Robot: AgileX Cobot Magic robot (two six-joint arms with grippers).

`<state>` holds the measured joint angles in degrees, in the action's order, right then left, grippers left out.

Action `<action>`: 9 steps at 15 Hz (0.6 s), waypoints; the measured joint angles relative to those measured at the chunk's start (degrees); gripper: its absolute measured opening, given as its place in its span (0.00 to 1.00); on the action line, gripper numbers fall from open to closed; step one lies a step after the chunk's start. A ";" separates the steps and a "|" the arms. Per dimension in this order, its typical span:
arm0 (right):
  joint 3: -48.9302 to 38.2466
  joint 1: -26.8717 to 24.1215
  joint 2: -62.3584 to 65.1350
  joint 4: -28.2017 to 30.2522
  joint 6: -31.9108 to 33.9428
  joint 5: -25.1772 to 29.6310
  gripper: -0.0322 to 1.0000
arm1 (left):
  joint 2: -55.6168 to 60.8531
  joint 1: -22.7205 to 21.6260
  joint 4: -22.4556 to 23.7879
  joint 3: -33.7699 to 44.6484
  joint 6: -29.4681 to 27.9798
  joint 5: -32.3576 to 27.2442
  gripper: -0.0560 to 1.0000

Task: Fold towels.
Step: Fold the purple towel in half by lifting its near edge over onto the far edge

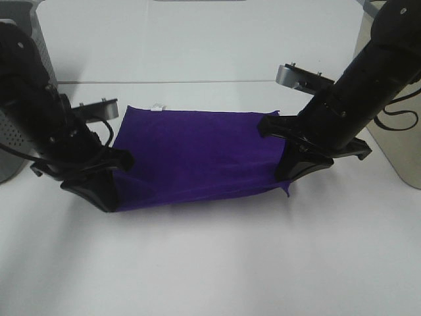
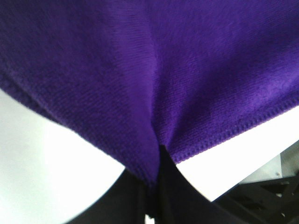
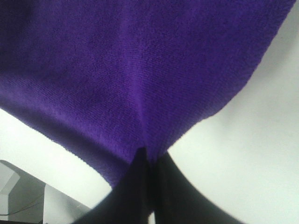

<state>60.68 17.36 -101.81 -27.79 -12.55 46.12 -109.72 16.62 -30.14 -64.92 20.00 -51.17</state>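
The purple rectangular cloth towel (image 1: 197,155) lies in the middle of the white worktop (image 1: 210,263), stretched between the two arms. Its near edge is raised, and its far edge rests on the worktop.

On the left side, the left fingers (image 1: 100,191) are closed on the near left corner of the towel. In the left wrist view the towel (image 2: 163,70) runs into a narrow pleat exactly where the left fingers (image 2: 156,191) press together. The black left arm (image 1: 39,118) comes in from the left edge and slopes down toward the middle of the worktop.

Between the two holds the near hem sags a little, and the cloth is smooth with some soft folds. A small white label (image 1: 158,106) sits at the far left corner.

On the right side, the right fingers (image 1: 293,168) are closed on the right edge of the towel near its front corner, and a small tip of cloth sticks out just below them. In the right wrist view the towel (image 3: 140,70) is gathered into a crease at the pinched right fingers (image 3: 148,186). The black right arm (image 1: 368,85) comes down from the upper right and leans to the left.
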 joint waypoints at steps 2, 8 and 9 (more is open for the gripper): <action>0.63 0.00 0.34 2.52 0.00 -2.46 0.05 | 2.41 0.00 1.20 -2.58 0.00 1.78 0.05; 17.19 -0.11 -9.34 10.54 3.21 -4.53 0.05 | -5.33 -0.06 4.47 -18.16 0.00 4.98 0.05; 22.80 -0.11 -14.09 13.35 4.76 -4.47 0.05 | -7.51 -0.17 4.98 -21.60 0.00 5.21 0.05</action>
<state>83.48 17.25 -115.91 -14.44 -7.79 41.65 -117.23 16.44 -25.15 -86.52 20.00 -45.95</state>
